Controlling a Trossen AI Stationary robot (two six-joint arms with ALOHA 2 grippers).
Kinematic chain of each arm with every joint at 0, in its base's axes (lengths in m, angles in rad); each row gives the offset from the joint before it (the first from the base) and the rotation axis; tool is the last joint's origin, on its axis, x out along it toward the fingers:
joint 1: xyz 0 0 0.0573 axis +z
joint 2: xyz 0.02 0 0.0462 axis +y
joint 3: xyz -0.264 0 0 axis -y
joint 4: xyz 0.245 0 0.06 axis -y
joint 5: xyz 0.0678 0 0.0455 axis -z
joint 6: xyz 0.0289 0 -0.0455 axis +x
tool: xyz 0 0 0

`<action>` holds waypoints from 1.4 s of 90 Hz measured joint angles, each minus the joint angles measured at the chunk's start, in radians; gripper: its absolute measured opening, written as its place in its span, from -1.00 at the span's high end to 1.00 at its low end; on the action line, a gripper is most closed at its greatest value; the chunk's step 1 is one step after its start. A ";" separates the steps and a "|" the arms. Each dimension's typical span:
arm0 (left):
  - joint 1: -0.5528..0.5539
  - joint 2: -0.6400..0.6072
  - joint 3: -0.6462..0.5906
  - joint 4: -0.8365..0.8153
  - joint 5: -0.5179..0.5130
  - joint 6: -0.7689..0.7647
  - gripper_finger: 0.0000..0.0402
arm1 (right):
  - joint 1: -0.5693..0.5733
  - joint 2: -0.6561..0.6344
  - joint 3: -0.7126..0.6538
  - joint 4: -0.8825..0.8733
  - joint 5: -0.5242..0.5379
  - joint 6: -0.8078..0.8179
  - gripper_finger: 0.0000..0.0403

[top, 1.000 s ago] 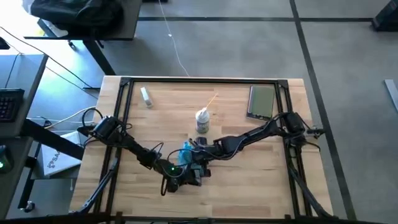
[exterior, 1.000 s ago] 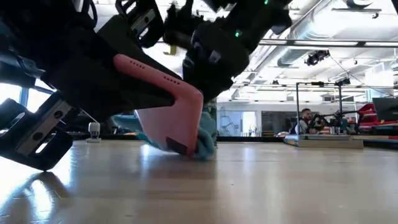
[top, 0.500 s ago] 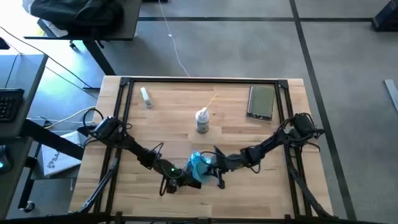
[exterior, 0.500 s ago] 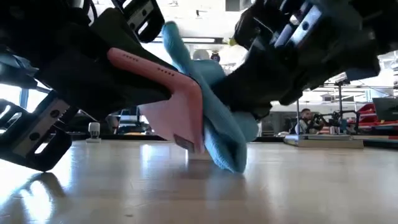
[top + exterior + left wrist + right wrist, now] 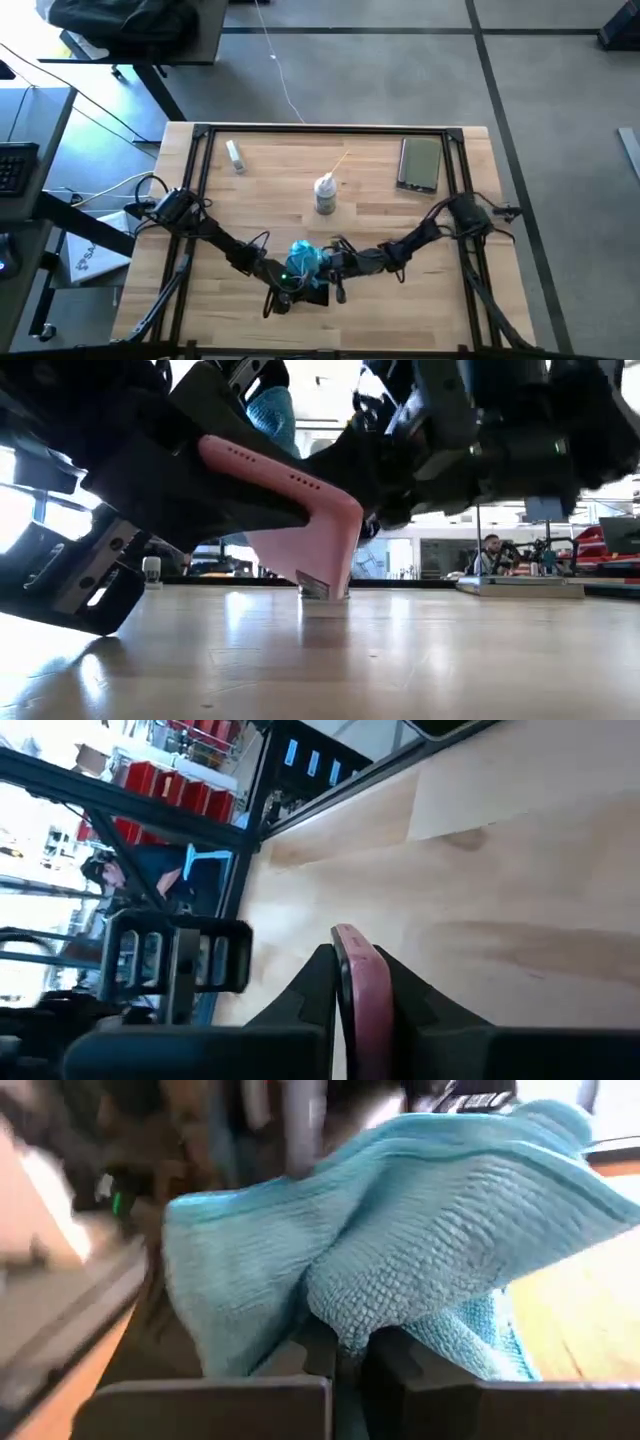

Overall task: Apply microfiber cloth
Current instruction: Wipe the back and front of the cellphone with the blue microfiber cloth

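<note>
**A:** Right wrist view is the clearest one. The microfiber cloth is pinched right between the right gripper's two dark fingers, jaws clamped on a bunched fold, with the rest billowing out past the tips. Turquoise, waffle-ish weave, soft and rumpled.

**B:** Where does it sit on the table though?

**A:** High view: the cloth is at the near-middle of the table, well apart from the spray bottle and on its front-edge side. It sits on top of the pink phone, which the left gripper holds.

**B:** The left one is actually gripping?

**A:** Yes. In the left wrist view the phone is edge-on between the left gripper's fingers, squeezed from both sides. Smooth matte pink case, rounded corners. The low view shows it tilted, one corner touching the pale wood, with the cloth peeking above its upper face.

**B:** Anything else?

**A:** A grey-green, tablet-sized rectangle lying flat, beyond the bottle toward the far right corner.
</note>
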State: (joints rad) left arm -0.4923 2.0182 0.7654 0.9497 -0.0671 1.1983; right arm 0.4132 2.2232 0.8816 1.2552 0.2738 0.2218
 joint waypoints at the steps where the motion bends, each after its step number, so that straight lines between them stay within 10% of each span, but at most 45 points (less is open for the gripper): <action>1: 0.000 0.000 0.000 0.000 -0.002 0.003 0.94 | 0.003 0.012 0.001 0.024 0.008 0.006 1.00; 36: -0.002 -0.001 0.000 0.003 -0.013 0.031 0.94 | 0.043 0.169 0.078 0.243 0.069 0.053 1.00; 61: -0.025 -0.001 0.000 0.015 -0.108 0.030 0.94 | 0.065 0.171 -0.012 0.247 0.357 0.067 1.00; 92: -0.034 -0.001 0.002 0.012 -0.106 0.074 0.94 | 0.094 0.170 0.018 0.293 0.093 0.128 1.00; 126: -0.043 -0.002 0.000 0.027 -0.279 0.185 0.94 | 0.195 0.023 -0.118 0.177 0.386 0.114 1.00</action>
State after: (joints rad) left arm -0.5351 2.0162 0.7658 0.9768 -0.3466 1.3832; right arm 0.6081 2.2461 0.7634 1.4319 0.6596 0.3363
